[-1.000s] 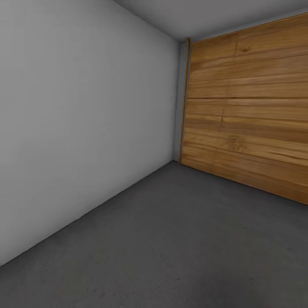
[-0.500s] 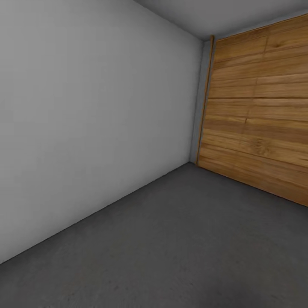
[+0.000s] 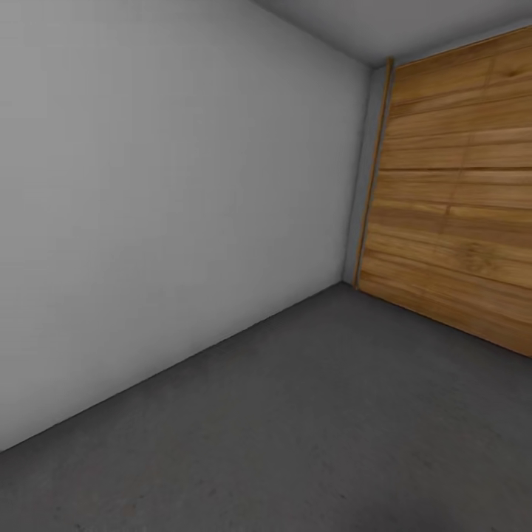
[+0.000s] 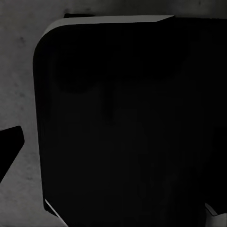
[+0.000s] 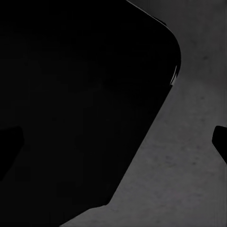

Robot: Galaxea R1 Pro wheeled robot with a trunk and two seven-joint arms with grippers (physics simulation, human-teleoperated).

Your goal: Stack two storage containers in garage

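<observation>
Close in, both wrist cameras look down past a big black rounded robot body panel [image 4: 123, 123] at dark grey mottled concrete floor [image 3: 310, 436]. In the left wrist view a black fingertip of the left tool [image 4: 9, 149] pokes in at one edge; only one tip is visible, so I cannot tell how wide that tool stands. In the right wrist view two black tips of the right tool [image 5: 113, 142] sit at opposite edges with the black body panel filling most of the view between them and bare floor only towards the right, so it reads as spread wide, holding nothing.

Further out, the head view shows bare concrete floor running to a plain pale grey wall [image 3: 162, 192] on the left and a wide honey-coloured wooden plank door [image 3: 458, 199] on the right, meeting at the far corner. This is the garage.

The two orange-red storage containers are not in these pictures, so which way they lie from either tool, their long axis and which arm is nearer cannot be told. Judgement: the robot is in transit or scanning the garage, and no stack is visible on the floor patch shown. The next move likely calls for turning the base until a container, or the way back to the living room, comes into sight.
</observation>
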